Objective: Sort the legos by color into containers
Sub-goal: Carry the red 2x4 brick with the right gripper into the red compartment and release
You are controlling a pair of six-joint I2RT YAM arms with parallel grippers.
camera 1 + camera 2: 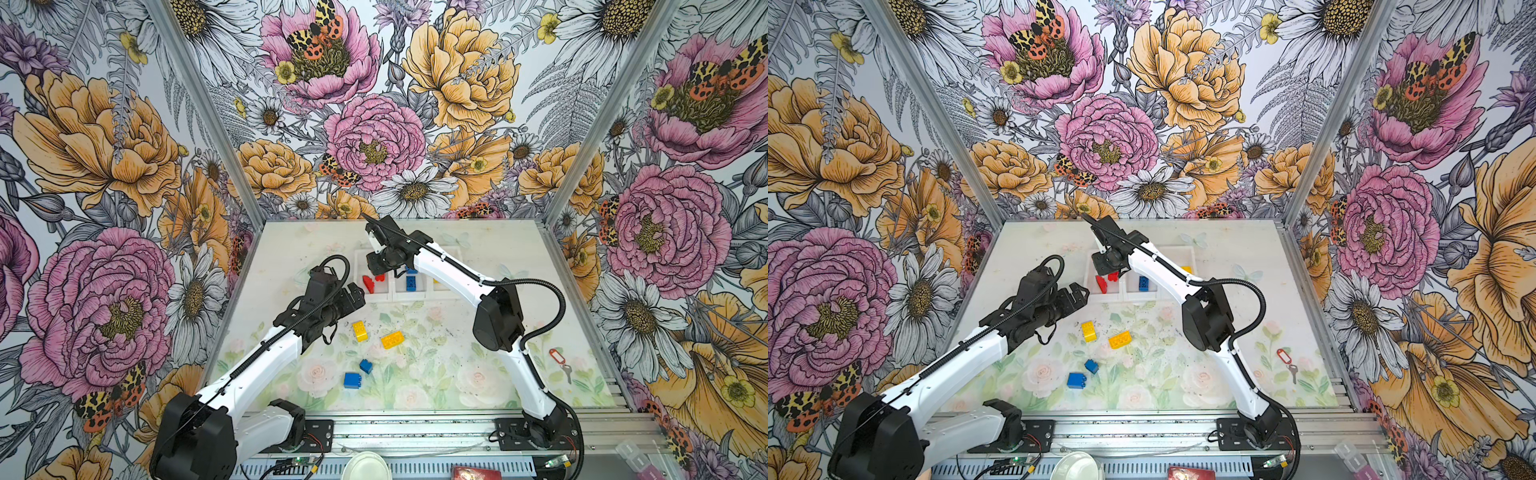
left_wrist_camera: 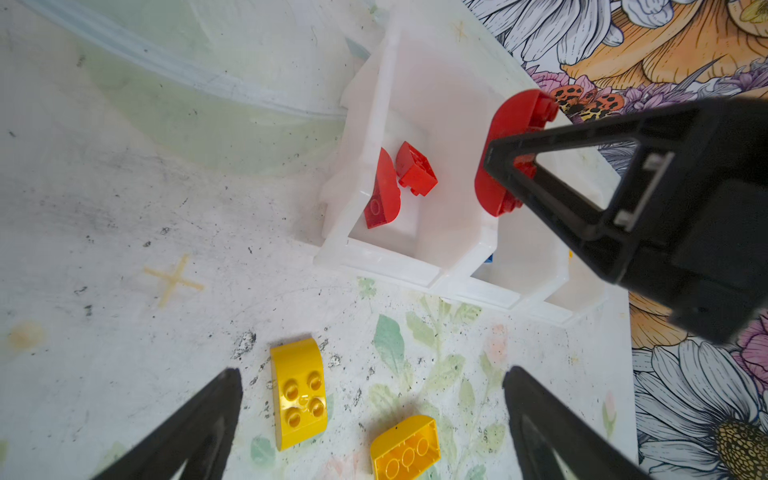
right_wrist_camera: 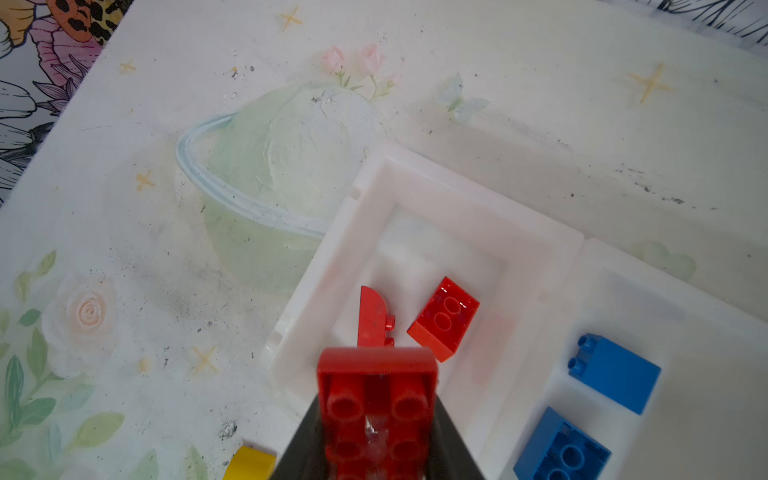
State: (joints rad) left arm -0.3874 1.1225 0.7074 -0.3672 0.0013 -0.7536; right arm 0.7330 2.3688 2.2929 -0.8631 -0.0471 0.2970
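Robot lab, data-collection cell, not home. Cues: enclosure of aluminium frame posts (image 1: 206,109) with floral-print wall panels (image 1: 374,124) on three sides. Two white-and-black robot arms, left arm (image 1: 257,362) and right arm (image 1: 532,378), bolted via black mount plates (image 1: 320,432) to slotted aluminium rail (image 1: 415,430) at front edge. Exposed wiring and small circuit board (image 1: 300,460) below rail. Tabletop (image 1: 436,382) covered with scuffed printed floral mat.
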